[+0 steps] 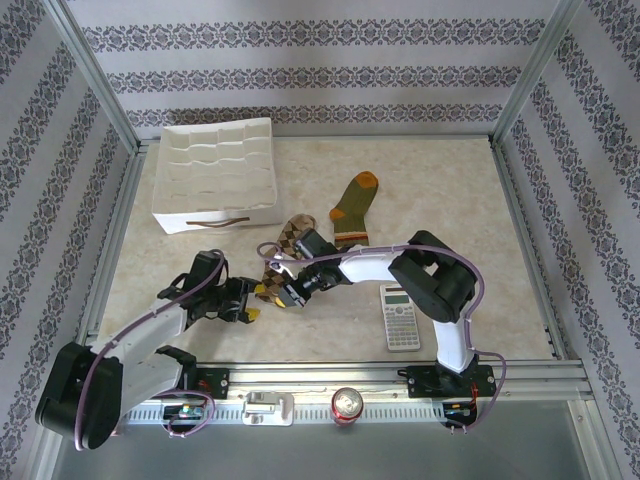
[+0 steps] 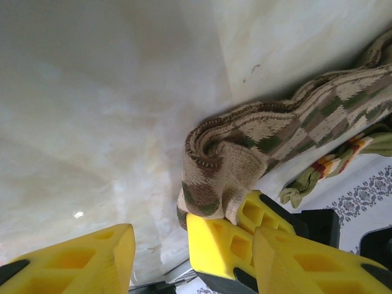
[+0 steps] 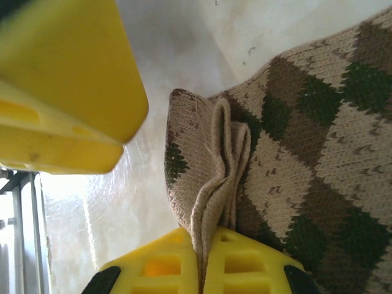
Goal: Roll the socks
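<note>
The brown-and-tan argyle sock (image 1: pixel 291 238) lies mid-table, its near end folded over into a loose curl (image 2: pixel 214 162). My right gripper (image 3: pixel 202 257) is shut on that folded edge, with layers of knit pinched between its yellow fingers (image 2: pixel 223 242). My left gripper (image 2: pixel 190 263) is open just left of it (image 1: pixel 243 305), both fingers to the left of the right gripper's tips, holding nothing. The olive green sock (image 1: pixel 355 205) with orange toe and striped cuff (image 2: pixel 324 168) lies flat to the right of the argyle one.
A white divided organiser box (image 1: pixel 215 175) stands at the back left. A calculator (image 1: pixel 402 318) lies near the right arm's base. A drink can (image 1: pixel 347 403) sits on the front rail. Metal frame posts and patterned walls enclose the table.
</note>
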